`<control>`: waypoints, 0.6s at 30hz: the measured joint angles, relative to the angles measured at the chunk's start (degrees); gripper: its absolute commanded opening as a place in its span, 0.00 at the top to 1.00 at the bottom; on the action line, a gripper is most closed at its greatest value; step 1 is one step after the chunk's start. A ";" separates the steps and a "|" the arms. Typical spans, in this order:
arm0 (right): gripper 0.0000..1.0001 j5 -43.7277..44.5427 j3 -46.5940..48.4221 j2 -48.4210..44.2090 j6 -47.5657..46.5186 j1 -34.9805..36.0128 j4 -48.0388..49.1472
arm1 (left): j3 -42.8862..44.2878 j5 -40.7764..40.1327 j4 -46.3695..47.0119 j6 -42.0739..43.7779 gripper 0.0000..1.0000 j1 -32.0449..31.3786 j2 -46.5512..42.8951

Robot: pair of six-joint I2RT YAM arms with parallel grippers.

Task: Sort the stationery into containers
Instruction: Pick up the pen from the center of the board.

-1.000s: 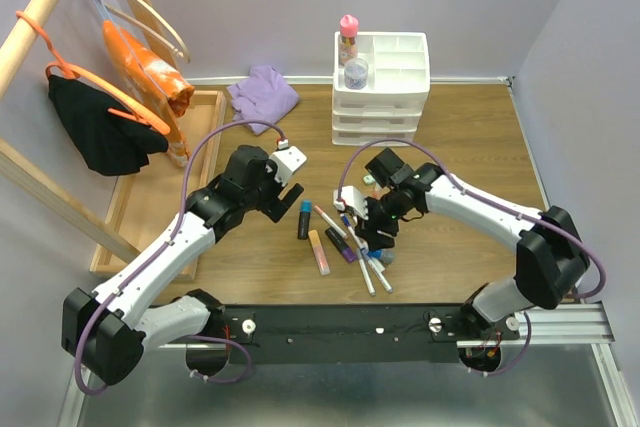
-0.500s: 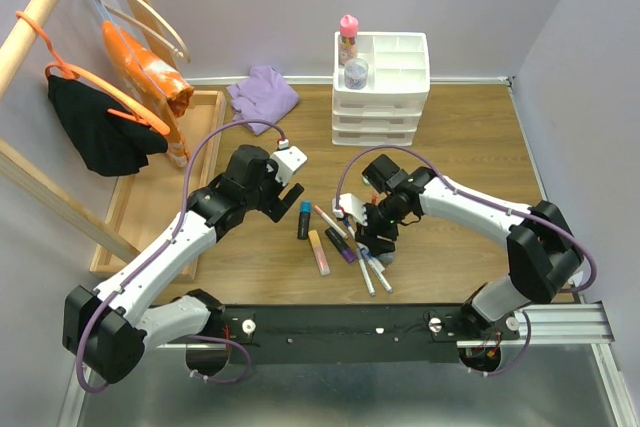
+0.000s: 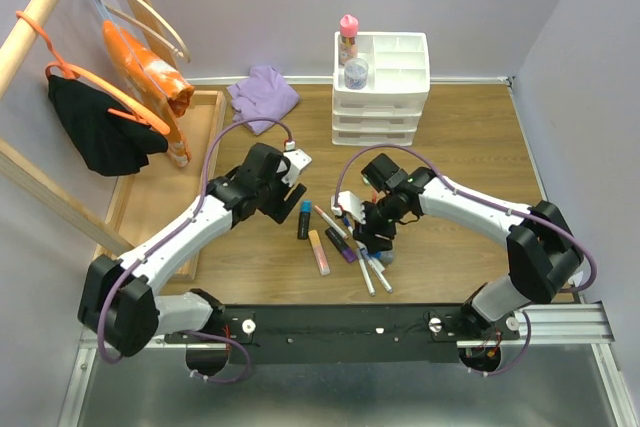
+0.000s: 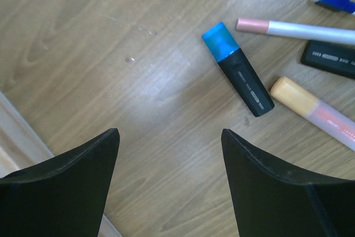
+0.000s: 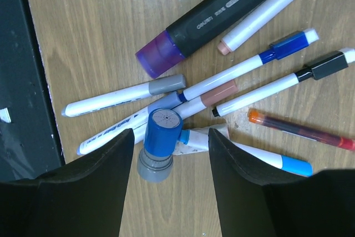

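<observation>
Early stage, two items done. The pink-capped white glue bottle (image 3: 348, 37) stands in the back-left compartment of the divided top tray (image 3: 402, 59) on the white plastic three-drawer unit (image 3: 378, 117). The small grey round jar (image 3: 356, 72) sits in the compartment just in front of it. Nothing is seen in the other compartments from above.

Left to sort, all loose on the wooden worktop (image 3: 470, 147) between the arms, well apart from the unit:
- Chunky highlighters, 3: black highlighter with blue cap (image 4: 237, 69), black highlighter with purple cap (image 5: 202, 18), translucent orange highlighter (image 4: 313, 112).
- Thin white markers (image 5: 125, 97), about 7, with caps in grey, dark blue, black, brown, pink, light blue and lavender. They overlap, so the count is not certain.
- Thin clear red pen (image 5: 302, 131), 1.
- Stubby grey cylinder with blue round top (image 5: 161, 137), 1. Cannot tell what it is.

Left claw (image 4: 169, 137): wide, holding nothing, over bare wood near the blue-capped highlighter.
Right claw (image 5: 171, 134): wide, low over the marker pile, fingers either side of the blue-topped cylinder, not seen touching it.

Judgement: roughly two of some fourteen pieces are placed, so nearly the whole job remains.
</observation>
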 measured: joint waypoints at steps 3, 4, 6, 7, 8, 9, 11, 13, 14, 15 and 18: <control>0.36 0.70 -0.02 -0.13 1.09 0.00 1.09 | 1.40 0.26 -1.97 -2.49 0.28 -0.09 3.28; 0.36 1.05 -0.07 -0.31 1.36 0.00 1.49 | 2.21 0.28 -2.29 -3.48 0.31 -0.11 3.98; 0.36 2.21 -0.26 -1.03 2.78 0.00 2.64 | 4.81 0.33 -2.43 -6.23 0.34 -0.15 6.88; 0.36 2.84 -0.28 -1.53 3.39 0.00 3.06 | 5.88 0.37 -2.45 -7.39 0.34 -0.15 8.00; 0.36 3.43 -0.28 -2.21 4.26 0.00 3.67 | 6.84 0.37 -2.45 -8.46 0.35 -0.15 9.14; 0.36 4.48 -0.28 -3.10 5.57 -0.02 4.57 | 8.17 0.52 -2.62 -10.12 0.36 -0.15 10.80; 0.36 6.49 -0.22 -5.09 9.05 -0.42 6.75 | 9.84 0.57 -2.78 -12.17 0.36 -0.35 12.98; 0.35 7.85 0.22 -6.64 12.26 -0.96 8.20 | 10.91 0.68 -3.04 -13.97 0.37 -0.55 15.08; 0.34 8.74 1.01 -7.34 14.80 -1.86 9.22 | 11.37 1.14 -3.26 -14.93 0.38 -0.68 16.24; 0.34 9.35 1.53 -7.65 16.33 -2.62 10.10 | 11.72 1.66 -3.39 -15.74 0.39 -0.79 17.35; 0.34 12.24 4.55 -8.24 23.98 -7.30 14.19 | 12.22 2.91 -4.24 -17.31 0.39 -1.05 20.39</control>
